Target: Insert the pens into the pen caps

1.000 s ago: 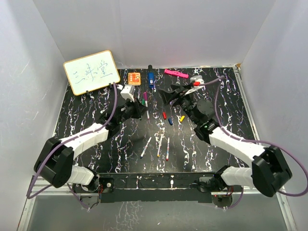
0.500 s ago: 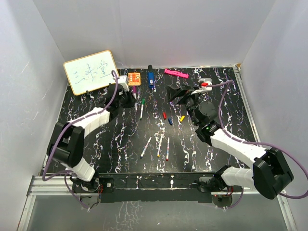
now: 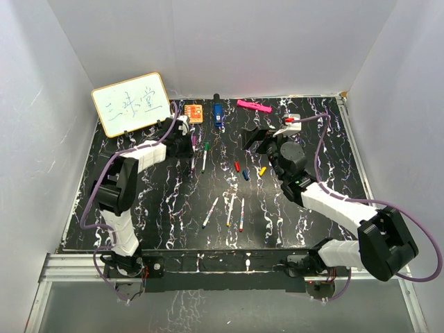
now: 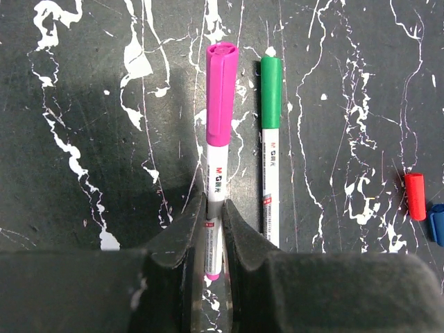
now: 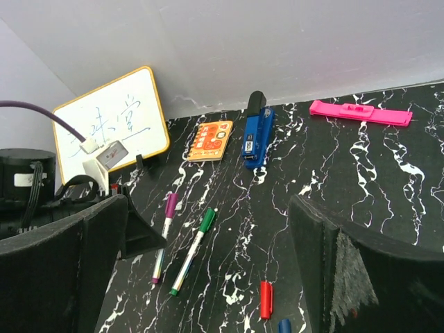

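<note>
My left gripper (image 4: 214,207) is shut on the white barrel of the purple-capped pen (image 4: 220,104), near its uncapped end. That pen lies low along the table, parallel to a green-capped pen (image 4: 270,139) just to its right. Loose red (image 3: 236,166), blue (image 3: 246,175) and yellow (image 3: 263,171) pen caps lie mid-table. Three uncapped pens (image 3: 229,210) lie closer to the arm bases. My right gripper (image 5: 218,225) hangs wide open above the table with nothing between its fingers, to the right of the two capped pens and behind the loose caps.
A whiteboard (image 3: 132,104) stands at the back left. An orange block (image 3: 193,112), a blue-and-black object (image 3: 217,113) and a pink bar (image 3: 253,106) lie along the back edge. White walls enclose the table on three sides.
My left arm swung left and back, carrying the purple-capped pen down beside the green-capped one. My right gripper opened wide and drew back slightly to the right.
</note>
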Tool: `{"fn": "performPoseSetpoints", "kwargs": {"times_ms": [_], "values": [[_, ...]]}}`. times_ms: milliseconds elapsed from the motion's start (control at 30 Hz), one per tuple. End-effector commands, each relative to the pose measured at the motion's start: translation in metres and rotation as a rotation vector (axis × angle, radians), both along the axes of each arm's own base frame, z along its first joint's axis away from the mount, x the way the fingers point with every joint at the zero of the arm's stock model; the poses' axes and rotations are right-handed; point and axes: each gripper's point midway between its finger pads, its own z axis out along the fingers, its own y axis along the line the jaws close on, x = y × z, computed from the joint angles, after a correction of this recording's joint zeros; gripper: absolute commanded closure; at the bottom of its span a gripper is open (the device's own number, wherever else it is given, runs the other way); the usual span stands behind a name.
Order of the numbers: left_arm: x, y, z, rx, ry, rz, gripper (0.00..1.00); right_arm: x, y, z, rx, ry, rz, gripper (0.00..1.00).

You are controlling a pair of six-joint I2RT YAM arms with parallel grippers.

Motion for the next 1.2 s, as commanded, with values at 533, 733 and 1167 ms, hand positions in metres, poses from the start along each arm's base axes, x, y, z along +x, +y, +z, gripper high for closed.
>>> {"fn": "performPoseSetpoints", "kwargs": {"times_ms": [533,733,1167], "values": [[-0.007,-0.008,-0.017,-0.027,0.115,-0.007,0.93,0.006,0.000,0.016,0.010,-0.029,-0.011,0.02],[-0.004,-0.011,-0.016,-0.040,0.115,0.001,0.85,0.006,-0.002,0.013,-0.003,-0.023,-0.020,0.02],[0.011,-0.012,0.042,-0.072,-0.017,0.013,0.55,0.008,-0.002,0.013,-0.007,-0.023,-0.025,0.02]]}}
